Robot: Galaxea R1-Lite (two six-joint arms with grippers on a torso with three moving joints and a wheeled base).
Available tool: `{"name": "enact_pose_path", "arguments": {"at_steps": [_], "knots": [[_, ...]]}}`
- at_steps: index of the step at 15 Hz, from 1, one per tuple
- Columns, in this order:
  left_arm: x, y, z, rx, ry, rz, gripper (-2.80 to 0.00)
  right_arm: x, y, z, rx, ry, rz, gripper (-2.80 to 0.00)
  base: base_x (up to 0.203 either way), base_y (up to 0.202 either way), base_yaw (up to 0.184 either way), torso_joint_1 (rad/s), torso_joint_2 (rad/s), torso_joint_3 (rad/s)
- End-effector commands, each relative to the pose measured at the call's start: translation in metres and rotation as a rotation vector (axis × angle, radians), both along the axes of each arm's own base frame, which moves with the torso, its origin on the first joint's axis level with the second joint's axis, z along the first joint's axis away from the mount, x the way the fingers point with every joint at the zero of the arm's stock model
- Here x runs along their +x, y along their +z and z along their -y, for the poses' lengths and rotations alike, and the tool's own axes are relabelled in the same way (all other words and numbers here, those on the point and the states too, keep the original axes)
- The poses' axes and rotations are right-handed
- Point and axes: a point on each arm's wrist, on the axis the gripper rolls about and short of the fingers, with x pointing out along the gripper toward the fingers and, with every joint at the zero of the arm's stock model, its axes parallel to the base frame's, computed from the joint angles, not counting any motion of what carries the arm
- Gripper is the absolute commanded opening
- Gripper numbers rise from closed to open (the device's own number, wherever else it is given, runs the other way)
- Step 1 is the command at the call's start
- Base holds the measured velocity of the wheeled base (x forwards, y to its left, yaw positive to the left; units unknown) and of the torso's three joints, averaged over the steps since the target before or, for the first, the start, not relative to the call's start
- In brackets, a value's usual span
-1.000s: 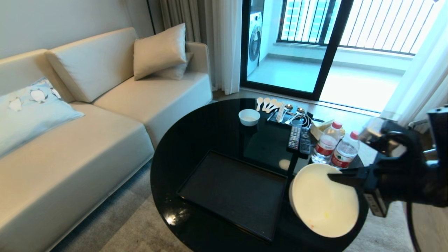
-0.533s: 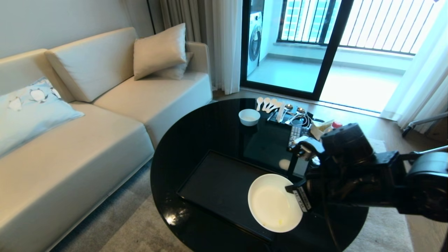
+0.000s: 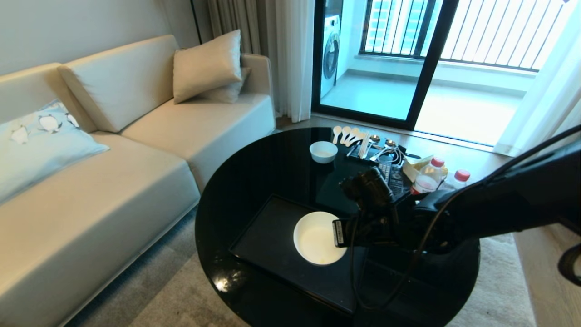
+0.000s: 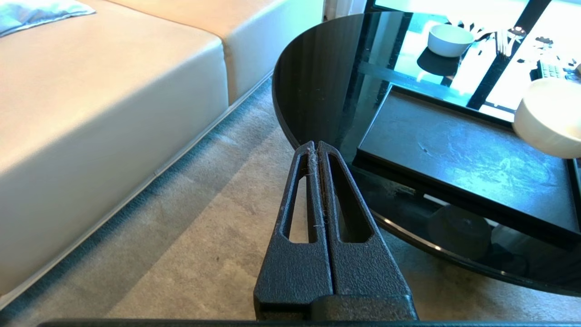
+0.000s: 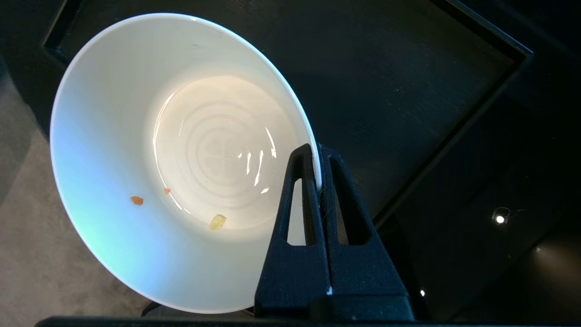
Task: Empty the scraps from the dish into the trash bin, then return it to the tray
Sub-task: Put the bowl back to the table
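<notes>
the right arm (image 3: 476, 213) covers the tray's (image 3: 272, 236) right end and most of the two bottles (image 3: 426, 179) in the head view. the dish (image 4: 551, 118) is cut by the left wrist view's right edge, and whether it touches the tray cannot be told.

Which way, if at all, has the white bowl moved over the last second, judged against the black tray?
Yes. The bowl moved left from beyond the tray's right edge to above it.

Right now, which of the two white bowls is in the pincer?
The larger white bowl over the black tray, its rim pinched by the right pincer. The smaller bowl sits free near the spoons.
</notes>
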Motion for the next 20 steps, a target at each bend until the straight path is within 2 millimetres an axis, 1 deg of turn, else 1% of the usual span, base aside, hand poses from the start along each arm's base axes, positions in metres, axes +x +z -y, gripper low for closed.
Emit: {"name": "enact_pose_path", "arguments": {"at_steps": [1,3,5,7,9,14,20], "knots": [[0.000,0.000,0.000,-0.001,0.001,0.001,-2.80,0.017,-0.032,-0.007,-0.033,-0.024,-0.049,-2.80,0.000,0.000,0.000,0.000,0.00,0.000],[0.000,0.000,0.000,-0.001,0.001,0.001,-2.80,0.026,-0.046,-0.001,-0.050,-0.052,-0.074,-2.80,0.000,0.000,0.000,0.000,0.00,0.000],[0.000,0.000,0.000,-0.001,0.001,0.001,-2.80,0.037,-0.058,0.011,-0.052,-0.106,-0.099,-2.80,0.000,0.000,0.000,0.000,0.00,0.000],[0.000,0.000,0.000,-0.001,0.001,0.001,-2.80,0.048,-0.063,0.018,-0.032,-0.159,-0.110,-2.80,0.000,0.000,0.000,0.000,0.00,0.000],[0.000,0.000,0.000,-0.001,0.001,0.001,-2.80,0.058,-0.068,0.020,-0.014,-0.191,-0.110,-2.80,0.000,0.000,0.000,0.000,0.00,0.000],[0.000,0.000,0.000,-0.001,0.001,0.001,-2.80,0.070,-0.078,0.018,0.011,-0.229,-0.118,-2.80,0.000,0.000,0.000,0.000,0.00,0.000],[0.000,0.000,0.000,-0.001,0.001,0.001,-2.80,0.076,-0.088,0.027,0.006,-0.260,-0.137,-2.80,0.000,0.000,0.000,0.000,0.00,0.000]]}}
